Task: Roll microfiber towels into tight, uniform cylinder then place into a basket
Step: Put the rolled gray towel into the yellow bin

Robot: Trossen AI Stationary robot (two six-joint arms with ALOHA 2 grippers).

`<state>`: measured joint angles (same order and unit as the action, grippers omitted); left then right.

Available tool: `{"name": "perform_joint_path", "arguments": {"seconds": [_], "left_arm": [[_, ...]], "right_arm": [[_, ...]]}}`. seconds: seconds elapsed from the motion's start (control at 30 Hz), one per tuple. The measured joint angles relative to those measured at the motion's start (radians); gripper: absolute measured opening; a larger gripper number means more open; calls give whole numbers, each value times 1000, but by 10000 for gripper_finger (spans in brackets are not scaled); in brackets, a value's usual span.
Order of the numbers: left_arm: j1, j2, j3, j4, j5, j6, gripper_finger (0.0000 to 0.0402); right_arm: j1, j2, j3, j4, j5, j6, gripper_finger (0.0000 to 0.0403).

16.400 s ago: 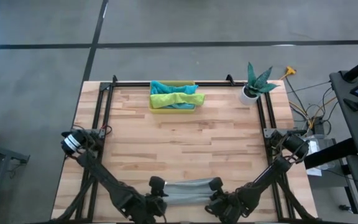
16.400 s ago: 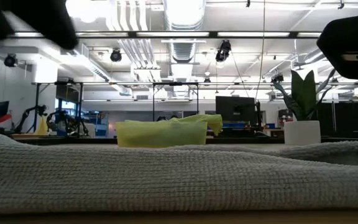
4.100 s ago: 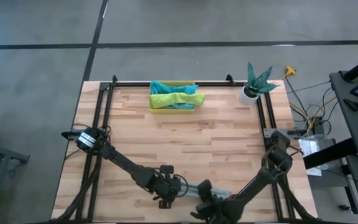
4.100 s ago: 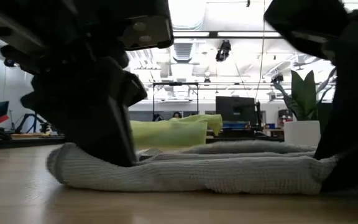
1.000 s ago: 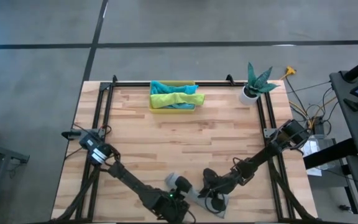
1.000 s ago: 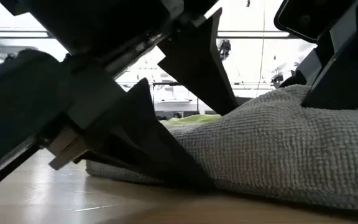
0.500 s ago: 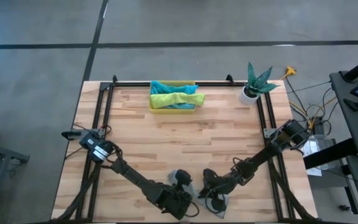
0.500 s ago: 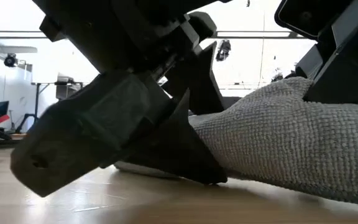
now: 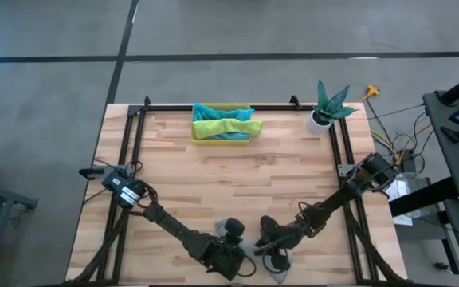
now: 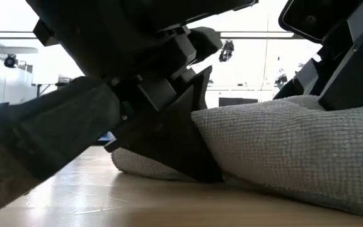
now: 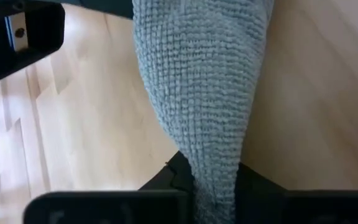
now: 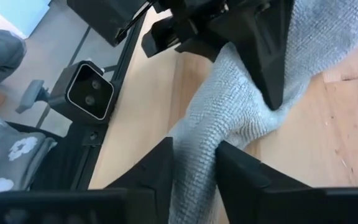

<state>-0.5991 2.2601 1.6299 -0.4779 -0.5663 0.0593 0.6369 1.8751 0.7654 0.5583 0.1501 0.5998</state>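
Lying bunched at the wooden table's (image 9: 293, 183) near edge, the grey knitted-looking microfiber towel (image 9: 249, 247) is pinched by the left gripper (image 9: 231, 249), its fingers clamped shut on the cloth, while the right gripper (image 9: 268, 249) straddles its other end, jaws partly apart. The translucent yellow plastic basket (image 9: 221, 139) sits at the far edge.

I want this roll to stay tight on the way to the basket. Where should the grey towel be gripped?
Judging by its shape, grip the grey towel at both ends, coming from above, jaws across the roll: it lies lengthwise between the left gripper and right gripper.
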Motion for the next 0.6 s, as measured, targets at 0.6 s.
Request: {"name": "perform_joint_path", "arguments": {"seconds": [0.6], "left_arm": [[16, -46, 24, -207, -48, -192, 2]], "right_arm": [[57, -222, 24, -330, 64, -144, 235]]}}
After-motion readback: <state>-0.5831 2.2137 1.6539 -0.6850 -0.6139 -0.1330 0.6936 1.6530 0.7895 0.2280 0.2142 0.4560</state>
